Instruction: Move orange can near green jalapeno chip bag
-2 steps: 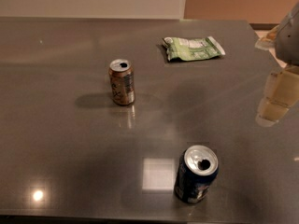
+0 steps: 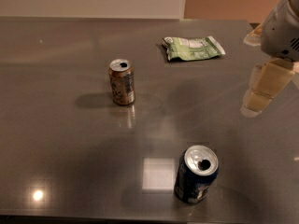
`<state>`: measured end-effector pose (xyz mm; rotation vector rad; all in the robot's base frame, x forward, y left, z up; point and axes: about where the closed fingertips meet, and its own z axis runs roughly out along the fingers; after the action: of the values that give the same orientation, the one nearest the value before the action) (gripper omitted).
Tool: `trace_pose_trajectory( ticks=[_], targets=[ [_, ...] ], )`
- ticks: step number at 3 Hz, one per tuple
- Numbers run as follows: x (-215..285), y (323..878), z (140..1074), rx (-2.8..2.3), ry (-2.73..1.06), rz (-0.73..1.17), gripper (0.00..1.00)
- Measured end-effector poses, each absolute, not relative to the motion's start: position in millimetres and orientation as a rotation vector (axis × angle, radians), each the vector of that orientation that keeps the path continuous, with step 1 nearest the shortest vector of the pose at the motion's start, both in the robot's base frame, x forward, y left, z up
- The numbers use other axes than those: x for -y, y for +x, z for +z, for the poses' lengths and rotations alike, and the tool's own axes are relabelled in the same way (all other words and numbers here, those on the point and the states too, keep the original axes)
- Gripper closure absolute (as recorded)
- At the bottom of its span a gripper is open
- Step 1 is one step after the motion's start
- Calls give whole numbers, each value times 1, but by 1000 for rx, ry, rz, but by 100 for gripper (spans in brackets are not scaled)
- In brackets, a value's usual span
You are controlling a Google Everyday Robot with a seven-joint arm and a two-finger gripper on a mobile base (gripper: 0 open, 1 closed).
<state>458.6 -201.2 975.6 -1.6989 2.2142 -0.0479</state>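
Note:
The orange can [image 2: 122, 81] stands upright on the grey table [image 2: 56, 139], left of centre, its silver top showing a dark opening. The green jalapeno chip bag [image 2: 192, 48] lies flat at the back, right of centre, well apart from the can. My gripper [image 2: 262, 91] hangs above the table at the right edge of the camera view, pale beige below a white wrist. It is far right of the orange can, in front of and to the right of the bag, and holds nothing that I can see.
A dark blue can [image 2: 196, 173] stands upright near the table's front edge, right of centre. The table's front edge runs along the bottom of the view. A pale wall and a tan panel lie beyond the far edge.
My gripper has shifted a little to the left, further into view. The cans and the bag have not moved.

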Motion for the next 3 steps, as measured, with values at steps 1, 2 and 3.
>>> trace_pose_trajectory(
  ticks=[1,2,3],
  targets=[
    [164,490,965,-2172,-1687,34,0],
    [139,509,958,-2144,-1678,84,0],
    [56,538,945,-2062,-1671,203,0]
  ],
)
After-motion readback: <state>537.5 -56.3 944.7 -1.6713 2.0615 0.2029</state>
